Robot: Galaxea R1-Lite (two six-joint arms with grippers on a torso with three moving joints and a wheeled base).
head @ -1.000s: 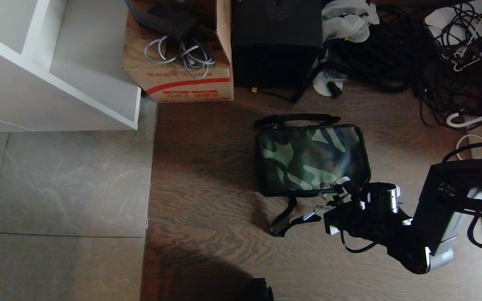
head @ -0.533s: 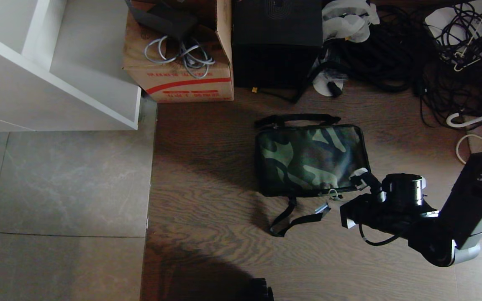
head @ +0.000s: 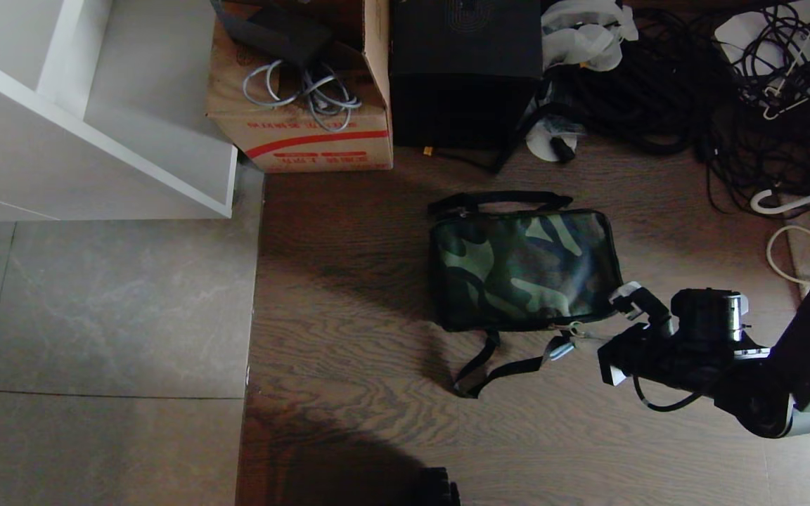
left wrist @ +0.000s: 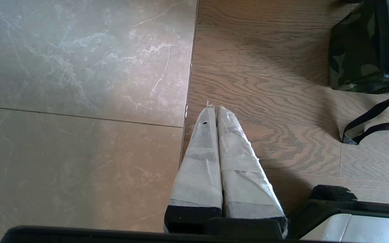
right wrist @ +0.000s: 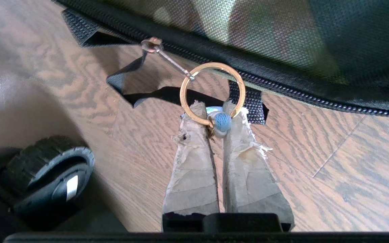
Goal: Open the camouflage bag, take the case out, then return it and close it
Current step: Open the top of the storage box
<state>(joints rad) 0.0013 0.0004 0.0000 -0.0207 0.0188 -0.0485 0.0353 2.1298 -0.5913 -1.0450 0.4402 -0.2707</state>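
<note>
— What do we have nearest us, at the bottom of the head view?

— Our right gripper (head: 591,336) at lower right, low over the wood floor (head: 349,337). In the right wrist view its padded fingers (right wrist: 194,158) are clenched on the small blue bead of the zipper pull (right wrist: 222,122), with the gold ring (right wrist: 212,93) looped over their tips. We judge the bead is pinched because it is the only firm handle on that slider, and pulling along the zip line should run it open.

— And our left gripper (left wrist: 214,109)?

— Parked, shown only in its own wrist view, fingers pressed together with nothing between them, pointing at the seam where tile meets wood.

— Where is the camouflage bag (head: 524,267)?

— Just beyond the right gripper, centre-right of the head view, lying flat with the lid down; its black shoulder strap (head: 500,365) trails toward us. The case is not visible; presumably inside.

— Farther back?

— The cardboard box (head: 306,133), a tall black box (head: 465,70) and tangled cables (head: 693,84) along the top edge.
</note>
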